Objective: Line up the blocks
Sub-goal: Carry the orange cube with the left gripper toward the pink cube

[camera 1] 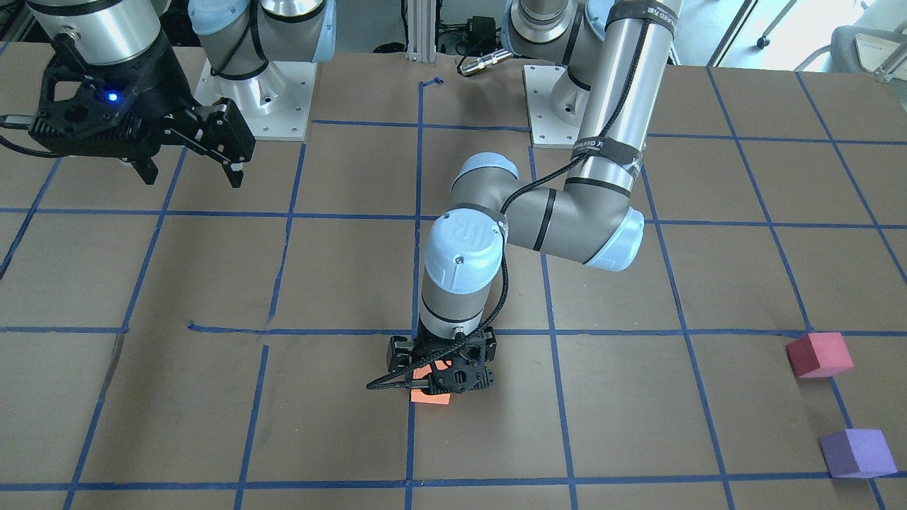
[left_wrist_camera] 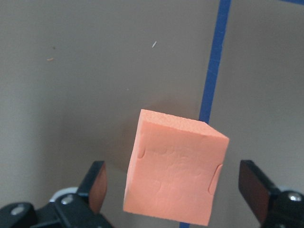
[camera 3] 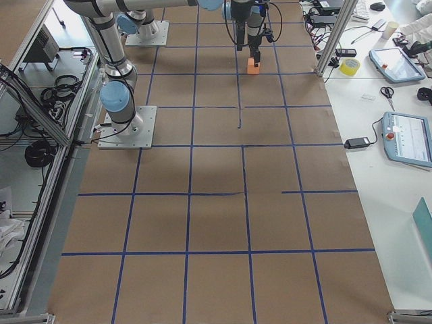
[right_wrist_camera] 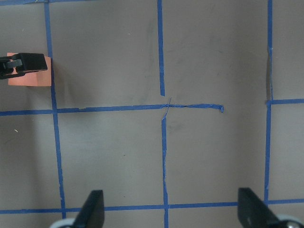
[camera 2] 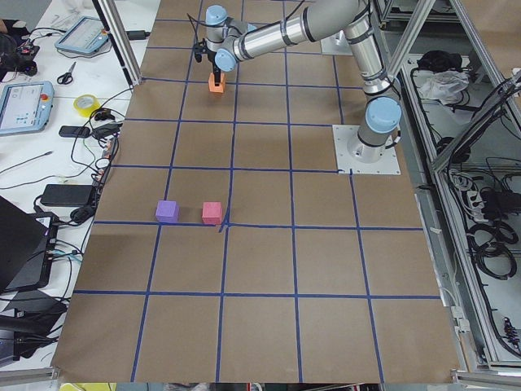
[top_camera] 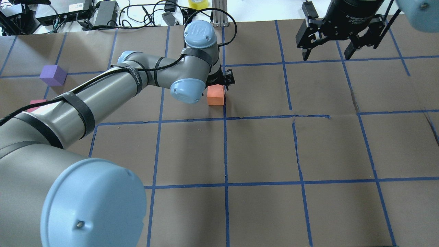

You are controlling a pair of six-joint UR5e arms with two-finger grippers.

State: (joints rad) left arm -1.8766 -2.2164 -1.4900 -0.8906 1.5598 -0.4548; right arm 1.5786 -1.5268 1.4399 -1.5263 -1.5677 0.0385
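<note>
The orange block (camera 1: 431, 395) (top_camera: 216, 95) rests on the brown table beside a blue tape line. My left gripper (camera 1: 443, 375) (left_wrist_camera: 173, 190) is low over it and open. The block (left_wrist_camera: 175, 166) stands between the fingers with a gap on each side. The reddish-pink block (camera 1: 818, 354) (camera 2: 212, 213) and the purple block (camera 1: 856, 453) (top_camera: 53, 75) (camera 2: 167, 211) sit side by side far off on my left. In the overhead view my left arm half hides the pink block (top_camera: 36, 104). My right gripper (top_camera: 325, 55) (camera 1: 193, 177) (right_wrist_camera: 172, 209) hangs open and empty, high above the table.
Blue tape lines (top_camera: 225, 151) divide the brown table cover into squares. The arm bases (camera 1: 255, 99) (camera 1: 567, 106) stand at the robot's edge. Cables and devices (top_camera: 103, 13) lie beyond the far edge.
</note>
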